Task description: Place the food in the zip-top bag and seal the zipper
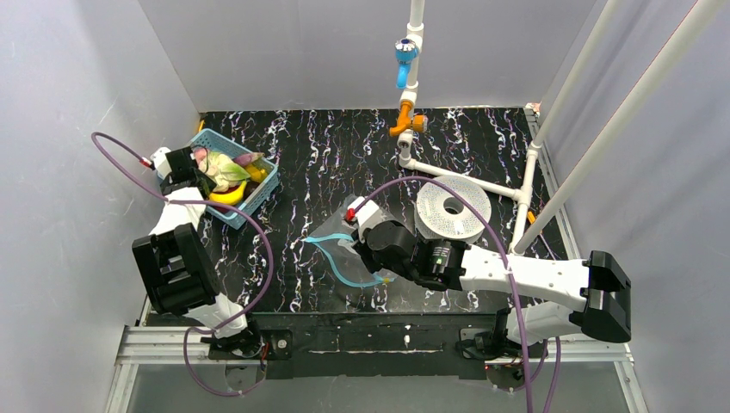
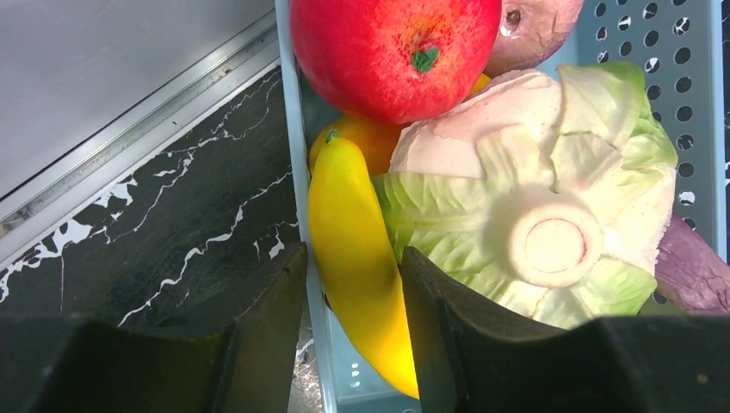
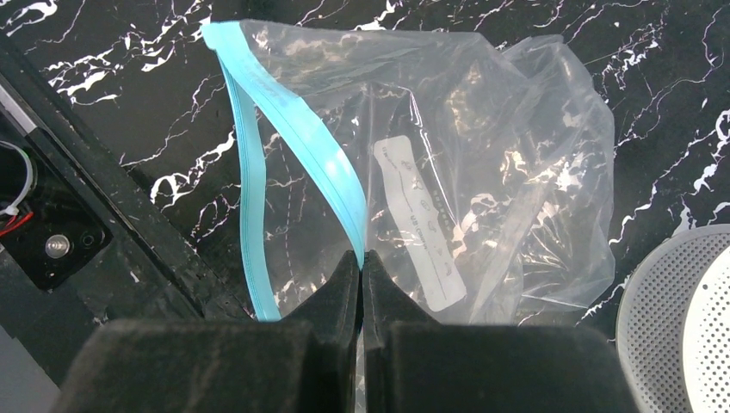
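The zip-top bag (image 3: 482,172) lies on the black marbled table (image 3: 689,52), mouth gaping, and the right gripper (image 3: 361,262) is pinched closed on its zipper (image 3: 297,138). The food (image 1: 228,176) sits in the blue basket (image 2: 697,129); the left gripper (image 2: 353,262) straddles the banana (image 2: 344,198) and the basket wall, and whether it grips I cannot tell

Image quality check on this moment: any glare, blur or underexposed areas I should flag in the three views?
Top external: even light, sharp, though the clear zip-top bag nearly vanishes against the marbled table. Left wrist: red apple and banana crisp, soft sheen only; left gripper featureless black. Right wrist: white glare streaks across the bag's crinkles; right gripper dark, soft-edged.
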